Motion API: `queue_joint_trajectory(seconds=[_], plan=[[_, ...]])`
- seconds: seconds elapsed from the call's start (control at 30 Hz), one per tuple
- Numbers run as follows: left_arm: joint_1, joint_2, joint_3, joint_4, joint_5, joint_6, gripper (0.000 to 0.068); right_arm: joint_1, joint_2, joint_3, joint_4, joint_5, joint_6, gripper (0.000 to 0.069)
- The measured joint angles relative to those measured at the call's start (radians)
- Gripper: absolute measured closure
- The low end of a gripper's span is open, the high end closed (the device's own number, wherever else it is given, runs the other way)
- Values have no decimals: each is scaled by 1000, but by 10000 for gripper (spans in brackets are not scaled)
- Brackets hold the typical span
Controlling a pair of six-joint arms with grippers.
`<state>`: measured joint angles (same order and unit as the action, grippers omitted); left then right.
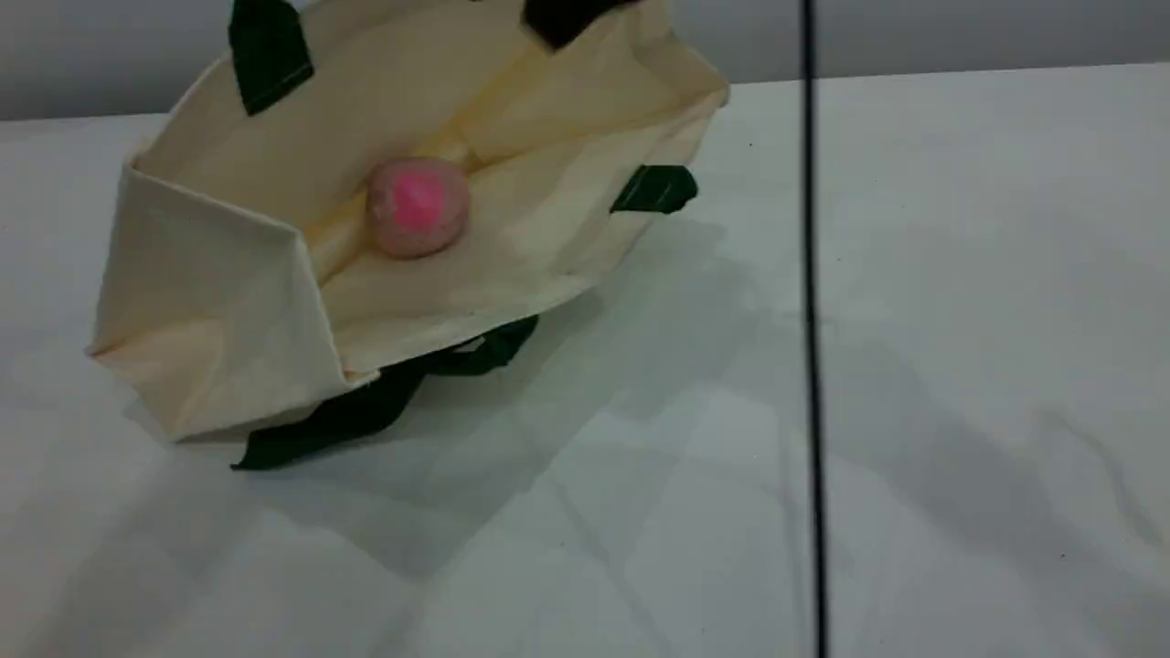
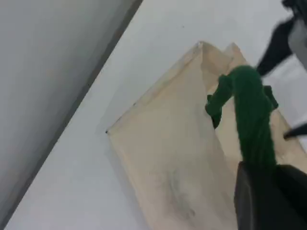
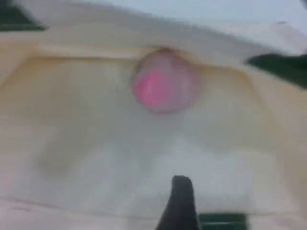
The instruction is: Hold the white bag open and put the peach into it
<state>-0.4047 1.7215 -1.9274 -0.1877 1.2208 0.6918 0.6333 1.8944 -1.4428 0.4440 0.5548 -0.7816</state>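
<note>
Scene view, I log one white bag (image 1: pixel 210 274), one peach (image 1: pixel 418 206) inside, two handles (image 1: pixel 366 411); left gripper (image 2: pixel 263 176) clamps the raised handle (image 2: pixel 252 110), right gripper (image 3: pixel 180 196) agape.

The surface (image 1: pixel 960 366) is seen slantwise from above in the scene view. The white bag (image 1: pixel 210 274) is viewed closely from outside by the left wrist camera. It is apparently looked into by the blurred right one, and the peach (image 1: pixel 418 206) is shared with the scene view.

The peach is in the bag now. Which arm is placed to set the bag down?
Left. The left gripper is shut on the white bag's green handle; the right gripper is open, clear of the peach.
</note>
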Motion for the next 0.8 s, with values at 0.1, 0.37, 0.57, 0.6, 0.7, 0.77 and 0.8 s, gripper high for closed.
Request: queue_joint_trajectory(seconds=[0.1,0.37,0.57,0.6,0.7,0.77,0.8], plan=[[-2,0,0,0,0,0,595,-41,-51,0,-53,21,59,176],[-2,0,0,-6,0,0,595,-164,-193,0,-93,57,131,252],[-2,0,0,-17,0,0,595,-245,-302,0,-94,89,197,254],[-2,0,0,-26,0,0,595,-254,-319,0,-97,91,209,254],[-2,0,0,-43,0,0,595,-274,-355,0,-98,94,238,254],[-2,0,0,-62,1,0,595,-276,-367,0,-104,94,238,254],[-2,0,0,-72,1,0,595,-276,-368,0,-105,95,238,254]])
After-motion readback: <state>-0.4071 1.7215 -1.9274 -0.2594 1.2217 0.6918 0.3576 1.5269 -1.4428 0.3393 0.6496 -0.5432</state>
